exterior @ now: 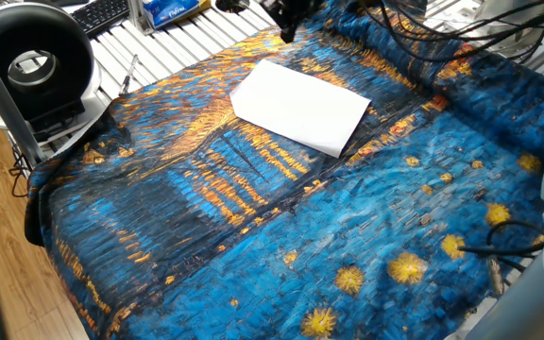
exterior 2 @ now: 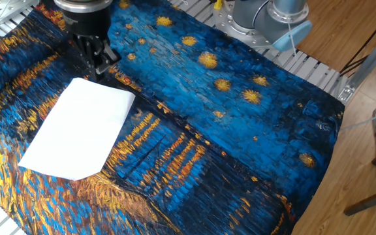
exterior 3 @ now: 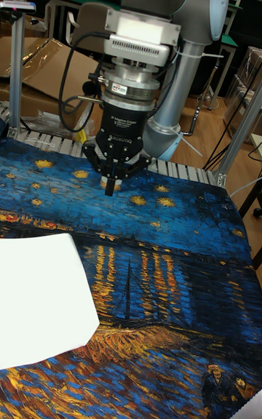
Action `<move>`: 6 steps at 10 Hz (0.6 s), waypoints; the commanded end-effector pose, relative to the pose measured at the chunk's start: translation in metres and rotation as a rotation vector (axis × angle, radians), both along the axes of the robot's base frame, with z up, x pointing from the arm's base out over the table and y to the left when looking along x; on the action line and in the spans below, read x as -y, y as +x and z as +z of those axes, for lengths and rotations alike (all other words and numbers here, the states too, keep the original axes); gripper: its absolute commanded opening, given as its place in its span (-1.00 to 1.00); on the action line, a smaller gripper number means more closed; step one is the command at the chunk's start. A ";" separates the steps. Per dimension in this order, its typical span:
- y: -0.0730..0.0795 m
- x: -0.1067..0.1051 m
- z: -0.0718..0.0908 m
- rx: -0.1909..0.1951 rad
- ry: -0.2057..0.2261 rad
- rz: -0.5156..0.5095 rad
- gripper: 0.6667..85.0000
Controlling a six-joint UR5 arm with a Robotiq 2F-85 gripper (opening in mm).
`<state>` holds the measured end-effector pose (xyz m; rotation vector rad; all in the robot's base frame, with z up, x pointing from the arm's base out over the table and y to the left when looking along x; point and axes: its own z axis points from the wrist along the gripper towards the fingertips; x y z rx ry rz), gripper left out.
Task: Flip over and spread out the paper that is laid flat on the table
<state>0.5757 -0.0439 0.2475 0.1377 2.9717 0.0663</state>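
Note:
The paper [exterior: 300, 107] lies flat on the table [exterior: 253, 217], white and unmarked, with one corner slightly folded or cut. It also shows in the other fixed view as the paper [exterior 2: 77, 134] on the table [exterior 2: 194, 111], and at the left of the tall view as the paper [exterior 3: 36, 295] on the table [exterior 3: 160, 281]. My gripper [exterior 2: 99, 66] hangs just beyond the sheet's far corner, above the cloth, and does not touch the sheet. Its fingertips are together with nothing between them. The gripper [exterior 3: 110, 186] points straight down; the gripper [exterior: 289, 26] is partly cut off at the top edge.
The arm's base [exterior 2: 266, 19] stands on white slats beyond the cloth. A black round device [exterior: 31, 66] and a keyboard [exterior: 102, 14] sit at the left end. Cables [exterior: 414, 28] drape over the cloth's far side. Wooden floor [exterior 2: 364, 130] lies past the table edge.

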 end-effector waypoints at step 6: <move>-0.072 0.022 -0.007 0.007 0.043 -0.055 -0.99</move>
